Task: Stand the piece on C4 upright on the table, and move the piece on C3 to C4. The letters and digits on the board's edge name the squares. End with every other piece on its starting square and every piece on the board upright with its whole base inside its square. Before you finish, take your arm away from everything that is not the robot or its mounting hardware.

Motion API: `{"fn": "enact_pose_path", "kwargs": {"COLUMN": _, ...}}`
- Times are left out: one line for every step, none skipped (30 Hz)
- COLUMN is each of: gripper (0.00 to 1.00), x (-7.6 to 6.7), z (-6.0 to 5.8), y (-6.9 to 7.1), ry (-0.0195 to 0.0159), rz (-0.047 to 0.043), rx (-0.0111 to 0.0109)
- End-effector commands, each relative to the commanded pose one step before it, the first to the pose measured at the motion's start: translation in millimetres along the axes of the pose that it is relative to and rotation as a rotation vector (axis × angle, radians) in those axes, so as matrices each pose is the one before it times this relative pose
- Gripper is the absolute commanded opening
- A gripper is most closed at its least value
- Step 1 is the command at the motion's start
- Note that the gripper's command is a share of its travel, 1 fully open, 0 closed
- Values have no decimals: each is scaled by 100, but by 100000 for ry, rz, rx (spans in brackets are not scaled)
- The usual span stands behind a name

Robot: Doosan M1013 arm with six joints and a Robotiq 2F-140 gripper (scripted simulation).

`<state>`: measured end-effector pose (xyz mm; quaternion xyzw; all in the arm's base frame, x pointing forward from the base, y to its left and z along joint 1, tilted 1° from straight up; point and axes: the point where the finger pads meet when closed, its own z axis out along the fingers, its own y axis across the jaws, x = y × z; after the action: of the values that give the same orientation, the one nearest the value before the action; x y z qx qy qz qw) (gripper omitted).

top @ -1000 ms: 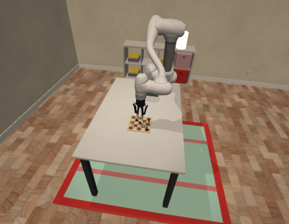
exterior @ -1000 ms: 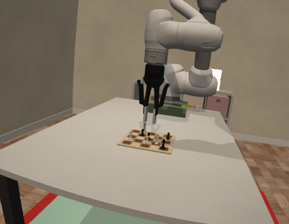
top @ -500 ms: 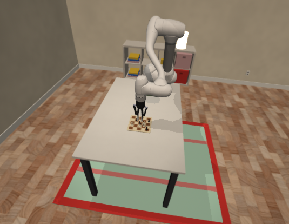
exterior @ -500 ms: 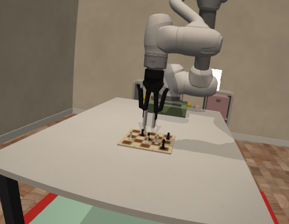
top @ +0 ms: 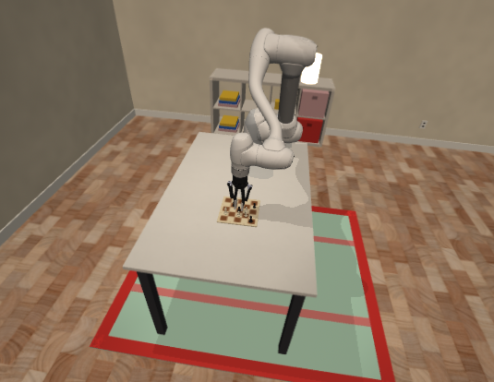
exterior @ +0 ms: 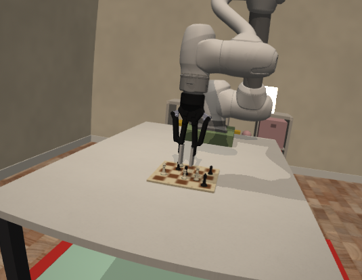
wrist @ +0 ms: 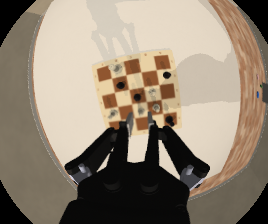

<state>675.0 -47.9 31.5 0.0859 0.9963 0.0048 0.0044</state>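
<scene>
A small wooden chessboard (top: 223, 220) (exterior: 156, 178) (wrist: 102, 102) lies near the middle of the table (top: 199, 249) (exterior: 129, 216). Several small black and white pieces stand on it. Among them are a white pawn (exterior: 164, 168) at the left, two black pieces (exterior: 178, 166) (exterior: 186, 168) at the far edge, and a black piece (exterior: 204, 180) at the front right. I cannot read the square labels. My gripper (top: 239, 203) (exterior: 186, 161) (wrist: 140, 117) points straight down. It hangs just above the board's far left part. Its fingers stand a narrow gap apart with nothing between them.
A green box (exterior: 218, 136) sits on the table behind the board, near the arm's base. A shelf unit (top: 221, 76) with coloured bins stands against the back wall. The table's edges are well away from the board.
</scene>
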Motion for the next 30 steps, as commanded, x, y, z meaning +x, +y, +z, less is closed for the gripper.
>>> {"fn": "enact_pose_path", "kwargs": {"gripper": 20, "x": -9, "z": 275, "y": 5, "ry": -16, "rz": -2, "rx": -22}}
{"fn": "enact_pose_path", "kwargs": {"gripper": 20, "x": -1, "z": 100, "y": 0, "ry": 0, "rz": 0, "rx": 0}}
{"fn": "enact_pose_path", "kwargs": {"gripper": 20, "x": -1, "z": 93, "y": 0, "ry": 0, "rz": 0, "rx": 0}}
{"fn": "enact_pose_path", "kwargs": {"gripper": 20, "x": -1, "z": 84, "y": 0, "ry": 0, "rz": 0, "rx": 0}}
{"fn": "enact_pose_path", "kwargs": {"gripper": 20, "x": -1, "z": 76, "y": 0, "ry": 0, "rz": 0, "rx": 0}}
{"fn": "enact_pose_path", "kwargs": {"gripper": 20, "x": -1, "z": 68, "y": 0, "ry": 0, "rz": 0, "rx": 0}}
{"fn": "enact_pose_path", "kwargs": {"gripper": 20, "x": -1, "z": 60, "y": 0, "ry": 0, "rz": 0, "rx": 0}}
{"fn": "enact_pose_path", "kwargs": {"gripper": 20, "x": -1, "z": 52, "y": 0, "ry": 0, "rz": 0, "rx": 0}}
{"fn": "enact_pose_path", "kwargs": {"gripper": 20, "x": -1, "z": 44, "y": 0, "ry": 0, "rz": 0, "rx": 0}}
{"fn": "enact_pose_path", "kwargs": {"gripper": 20, "x": 0, "z": 37, "y": 0, "ry": 0, "rz": 0, "rx": 0}}
{"fn": "enact_pose_path", "kwargs": {"gripper": 20, "x": 0, "z": 30, "y": 0, "ry": 0, "rz": 0, "rx": 0}}
{"fn": "enact_pose_path", "kwargs": {"gripper": 20, "x": 0, "z": 23, "y": 0, "ry": 0, "rz": 0, "rx": 0}}
{"fn": "enact_pose_path", "kwargs": {"gripper": 20, "x": 0, "z": 17, "y": 0, "ry": 0, "rz": 0, "rx": 0}}
{"fn": "enact_pose_path", "kwargs": {"gripper": 20, "x": 0, "z": 12, "y": 0, "ry": 0, "rz": 0, "rx": 0}}
{"fn": "enact_pose_path", "kwargs": {"gripper": 20, "x": 0, "z": 8, "y": 0, "ry": 0, "rz": 0, "rx": 0}}
{"fn": "enact_pose_path", "kwargs": {"gripper": 20, "x": 0, "z": 0, "y": 0, "ry": 0, "rz": 0, "rx": 0}}
{"fn": "enact_pose_path", "kwargs": {"gripper": 20, "x": 0, "z": 0, "y": 0, "ry": 0, "rz": 0, "rx": 0}}
{"fn": "enact_pose_path", "kwargs": {"gripper": 20, "x": 0, "z": 4, "y": 0, "ry": 0, "rz": 0, "rx": 0}}
{"fn": "enact_pose_path", "kwargs": {"gripper": 20, "x": 0, "z": 2, "y": 0, "ry": 0, "rz": 0, "rx": 0}}
{"fn": "enact_pose_path", "kwargs": {"gripper": 20, "x": 0, "z": 0, "y": 0, "ry": 0, "rz": 0, "rx": 0}}
{"fn": "enact_pose_path", "kwargs": {"gripper": 20, "x": 0, "z": 0, "y": 0, "ry": 0, "rz": 0, "rx": 0}}
{"fn": "enact_pose_path", "kwargs": {"gripper": 20, "x": 0, "z": 0, "y": 0, "ry": 0, "rz": 0, "rx": 0}}
{"fn": "enact_pose_path", "kwargs": {"gripper": 20, "x": 0, "z": 0, "y": 0, "ry": 0, "rz": 0, "rx": 0}}
{"fn": "enact_pose_path", "kwargs": {"gripper": 20, "x": 0, "z": 0, "y": 0, "ry": 0, "rz": 0, "rx": 0}}
{"fn": "enact_pose_path", "kwargs": {"gripper": 20, "x": 0, "z": 0, "y": 0, "ry": 0, "rz": 0, "rx": 0}}
{"fn": "enact_pose_path", "kwargs": {"gripper": 20, "x": 0, "z": 0, "y": 0, "ry": 0, "rz": 0, "rx": 0}}
{"fn": "enact_pose_path", "kwargs": {"gripper": 20, "x": 0, "z": 0, "y": 0, "ry": 0, "rz": 0, "rx": 0}}
{"fn": "enact_pose_path", "kwargs": {"gripper": 20, "x": 0, "z": 0, "y": 0, "ry": 0, "rz": 0, "rx": 0}}
{"fn": "enact_pose_path", "kwargs": {"gripper": 20, "x": 0, "z": 0, "y": 0, "ry": 0, "rz": 0, "rx": 0}}
{"fn": "enact_pose_path", "kwargs": {"gripper": 20, "x": 0, "z": 0, "y": 0, "ry": 0, "rz": 0, "rx": 0}}
